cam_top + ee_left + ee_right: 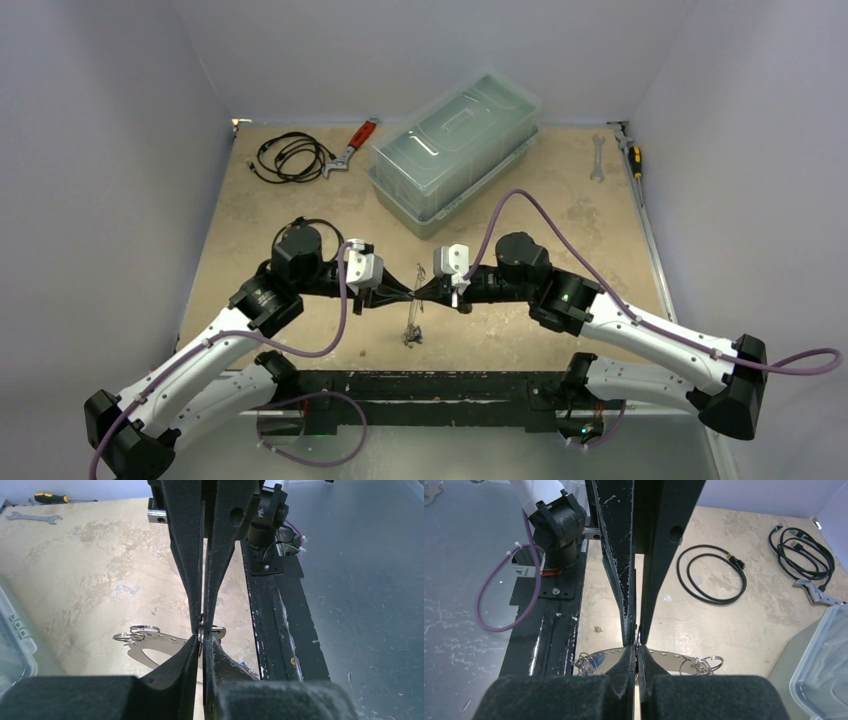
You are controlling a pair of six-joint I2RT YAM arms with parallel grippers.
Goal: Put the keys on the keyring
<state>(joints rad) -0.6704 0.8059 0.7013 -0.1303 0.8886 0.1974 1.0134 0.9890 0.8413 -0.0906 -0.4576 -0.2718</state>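
Note:
My left gripper and right gripper meet tip to tip above the table's near middle. The keyring shows as a flat, pale shiny oval band with a row of small holes. It hangs just below the tips well above the table. Small split rings cluster at its ends. In the left wrist view my left gripper pinches a small silver ring. The right gripper is shut on the same thin ring from the opposite side. The keys and their tags cannot be made out clearly.
A clear lidded plastic box stands at the back centre. A black cable bundle and a red-handled wrench lie back left. A spanner and screwdriver lie back right. A black cable loop lies near the left arm.

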